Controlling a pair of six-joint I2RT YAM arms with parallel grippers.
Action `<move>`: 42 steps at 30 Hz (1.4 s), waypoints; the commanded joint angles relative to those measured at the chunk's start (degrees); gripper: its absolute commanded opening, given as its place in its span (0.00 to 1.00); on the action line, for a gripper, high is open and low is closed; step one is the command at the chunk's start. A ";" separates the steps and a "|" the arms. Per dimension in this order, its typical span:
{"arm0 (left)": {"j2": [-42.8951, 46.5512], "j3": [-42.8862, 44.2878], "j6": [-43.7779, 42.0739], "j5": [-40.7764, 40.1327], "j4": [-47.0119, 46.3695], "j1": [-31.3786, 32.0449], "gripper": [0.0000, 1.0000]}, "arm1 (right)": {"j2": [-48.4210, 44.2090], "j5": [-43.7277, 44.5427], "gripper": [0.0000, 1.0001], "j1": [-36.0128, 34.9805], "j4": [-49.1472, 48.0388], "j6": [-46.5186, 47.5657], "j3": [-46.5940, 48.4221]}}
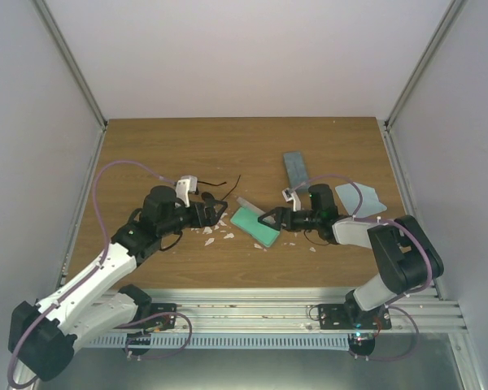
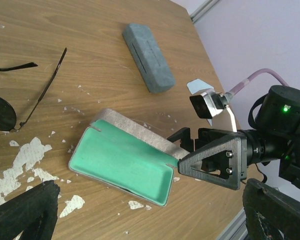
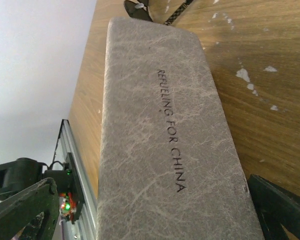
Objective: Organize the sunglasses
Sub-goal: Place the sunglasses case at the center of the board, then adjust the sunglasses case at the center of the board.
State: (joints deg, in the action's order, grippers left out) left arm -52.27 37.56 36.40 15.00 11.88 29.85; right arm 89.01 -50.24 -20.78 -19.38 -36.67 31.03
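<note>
A pair of sunglasses (image 2: 0, 116) with a dark round lens and thin black temple arms lies on the table at the left of the left wrist view, and beside my left gripper in the top view (image 1: 224, 188). I see no second pair. A grey case with a green lining (image 2: 125, 160) lies open at mid-table (image 1: 256, 226). My right gripper (image 1: 270, 218) straddles the end of its grey lid (image 3: 160, 150), one finger (image 2: 210, 161) at the hinge side. My left gripper (image 1: 218, 213) is open and empty, just left of the open case.
A closed blue-grey case (image 1: 295, 169) lies behind the open one and also shows in the left wrist view (image 2: 147, 57). A light blue cloth (image 1: 362, 199) lies at the right. White flakes (image 1: 215, 236) are scattered on the wood. Walls enclose three sides.
</note>
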 commanded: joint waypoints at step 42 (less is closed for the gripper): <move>-2.22 -1.30 4.81 -16.03 4.48 -0.47 0.99 | -9.50 40.35 0.51 -29.54 27.35 6.54 9.84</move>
State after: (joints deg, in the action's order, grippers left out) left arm -55.55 37.56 38.39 2.17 17.61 29.71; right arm 74.11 -13.54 -46.19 8.12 -28.56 40.14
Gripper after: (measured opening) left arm 0.990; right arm 0.522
